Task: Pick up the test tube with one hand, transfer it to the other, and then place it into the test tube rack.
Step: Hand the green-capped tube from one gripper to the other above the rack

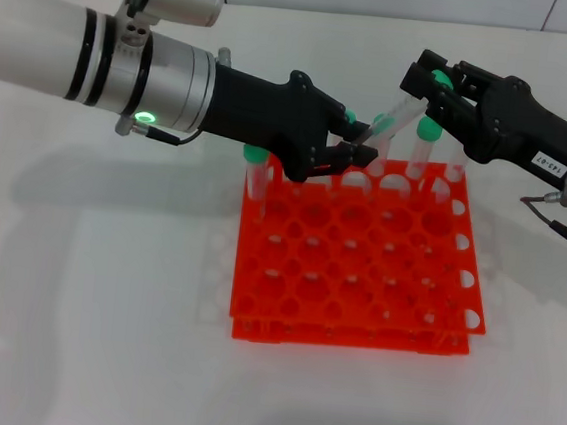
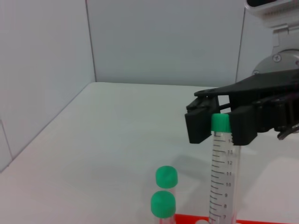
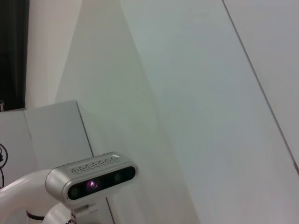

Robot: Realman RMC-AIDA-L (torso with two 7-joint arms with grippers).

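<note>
Above the far edge of the test tube rack (image 1: 354, 265), the right end effector (image 1: 438, 87) pinches the green cap of the test tube (image 1: 390, 127). The left end effector (image 1: 362, 145) is pressed on the tube's lower part.

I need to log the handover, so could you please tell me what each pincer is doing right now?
Left pincer: closed on the lower tube.
Right pincer: closed on the test tube at its cap.
</note>
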